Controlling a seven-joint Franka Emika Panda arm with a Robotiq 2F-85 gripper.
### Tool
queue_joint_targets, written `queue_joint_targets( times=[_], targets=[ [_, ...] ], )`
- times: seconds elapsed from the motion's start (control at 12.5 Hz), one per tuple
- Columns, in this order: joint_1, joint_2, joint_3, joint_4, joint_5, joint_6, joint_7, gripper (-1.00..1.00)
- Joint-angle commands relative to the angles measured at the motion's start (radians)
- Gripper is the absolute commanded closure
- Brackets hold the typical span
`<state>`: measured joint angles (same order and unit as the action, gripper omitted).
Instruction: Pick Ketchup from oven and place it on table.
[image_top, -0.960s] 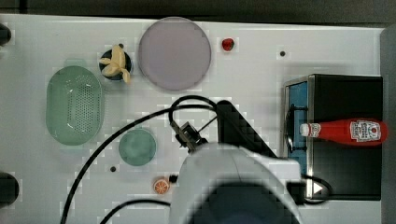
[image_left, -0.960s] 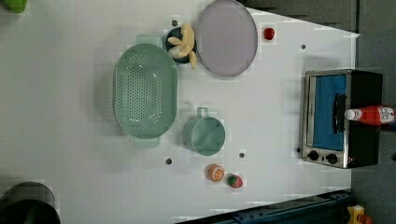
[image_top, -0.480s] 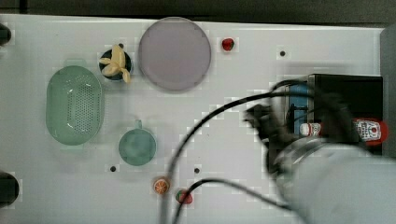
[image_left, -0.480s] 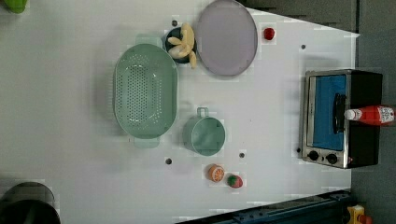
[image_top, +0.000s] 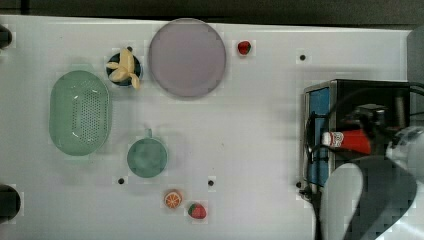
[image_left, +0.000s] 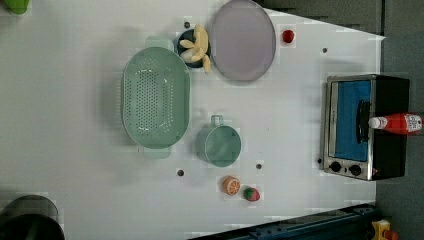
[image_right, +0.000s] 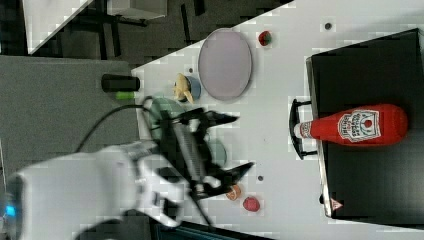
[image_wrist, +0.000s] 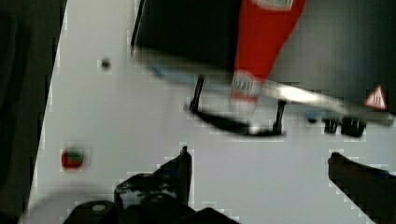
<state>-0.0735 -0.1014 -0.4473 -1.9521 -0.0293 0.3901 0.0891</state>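
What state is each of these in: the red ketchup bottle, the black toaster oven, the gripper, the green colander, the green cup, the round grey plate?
Red plastic ketchup bottle: lying on its side on top of the oven, not gripped.
Black toaster oven: door shut.
Gripper: open, holding nothing.
Green perforated colander: upright, empty.
Green cup: upright, looks empty.
Round grey plate: flat, bare.

The ketchup (image_left: 400, 123) lies on the oven (image_left: 367, 126) at the left view's right.
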Motion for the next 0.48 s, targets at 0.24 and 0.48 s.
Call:
queue_joint_targets(
  times=[0.24,0.48],
  targets=[
    [-0.008,0.138,-0.099,0.049,0.004,0.069,0.021,-1.00],
    [-0.017,0.250,-0.153,0.101,0.007,0.137,0.021,-1.00]
  ],
)
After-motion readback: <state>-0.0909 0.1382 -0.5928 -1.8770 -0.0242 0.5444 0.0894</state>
